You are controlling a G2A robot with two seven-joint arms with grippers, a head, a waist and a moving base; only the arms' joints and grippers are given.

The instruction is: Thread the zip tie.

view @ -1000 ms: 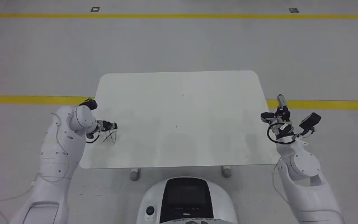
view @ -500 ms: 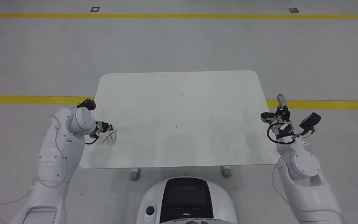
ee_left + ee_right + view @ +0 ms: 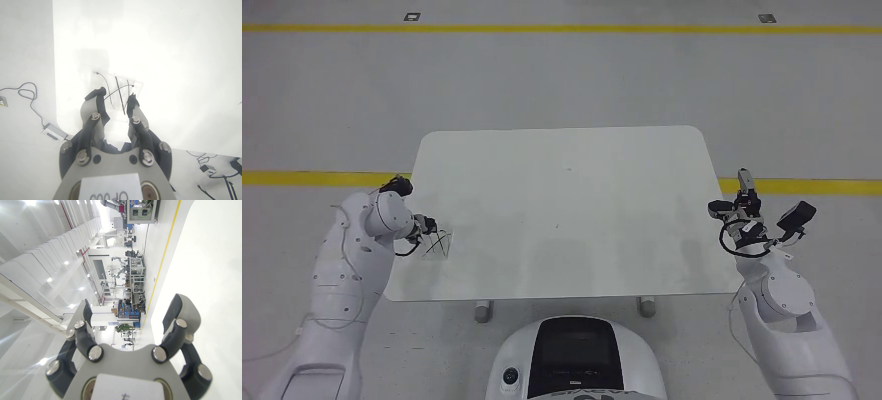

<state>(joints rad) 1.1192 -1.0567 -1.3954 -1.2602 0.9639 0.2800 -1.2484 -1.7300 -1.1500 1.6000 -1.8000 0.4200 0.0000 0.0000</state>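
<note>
White table [image 3: 562, 200] set on a floor marked with a yellow line [image 3: 562, 28].
Left gripper [image 3: 117, 93] is held, fingers apart, over zip ties [image 3: 119, 91] at the left edge; right gripper [image 3: 131, 301], fingers spread, beyond the right edge.

The top camera looks down from above the arms, far enough off to take in the whole white table [image 3: 562, 200]. The left wrist camera sits close behind the left gripper [image 3: 117, 92], aimed at the table's near left corner, and shares the zip ties [image 3: 118, 91] there with the top view. The right wrist camera faces past the right gripper [image 3: 131, 300], across the table's far edge into the hall [image 3: 128, 275].
</note>
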